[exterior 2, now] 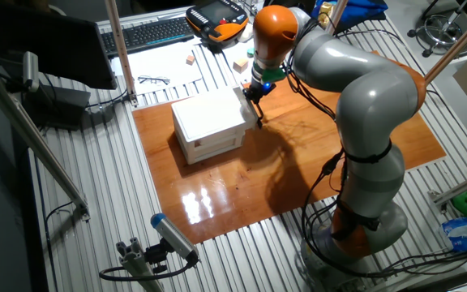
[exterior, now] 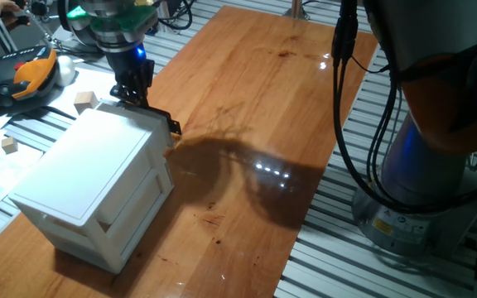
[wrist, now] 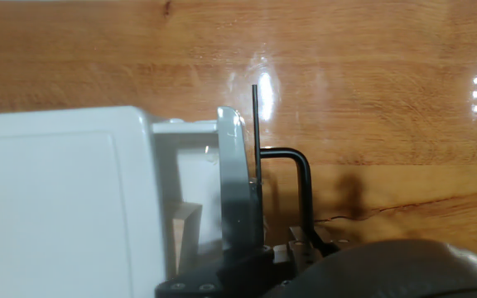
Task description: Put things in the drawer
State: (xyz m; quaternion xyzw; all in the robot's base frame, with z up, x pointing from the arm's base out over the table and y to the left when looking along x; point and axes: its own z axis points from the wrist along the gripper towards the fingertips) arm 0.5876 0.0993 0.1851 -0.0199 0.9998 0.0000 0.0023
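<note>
The white cabinet [exterior: 89, 178] stands on the wooden board, and it also shows in the other fixed view [exterior 2: 209, 118]. Its drawer [wrist: 190, 128] is open by a narrow gap, with the black handle [wrist: 303, 178] pointing outward. One pale wooden cube [wrist: 185, 236] lies inside that gap. My gripper [wrist: 251, 165] reaches down at the drawer's front, at the handle [exterior: 174, 127], with the fingers nearly together. It most likely holds the handle. Two more cubes [exterior: 87, 101] [exterior: 7, 145] lie off the board beyond the cabinet.
An orange and black controller [exterior: 23, 76] and cables lie near the loose cubes. A keyboard [exterior 2: 148, 32] sits at the table's far side. The arm's base [exterior: 421, 190] and its hanging cables [exterior: 342, 99] stand at the board's right edge.
</note>
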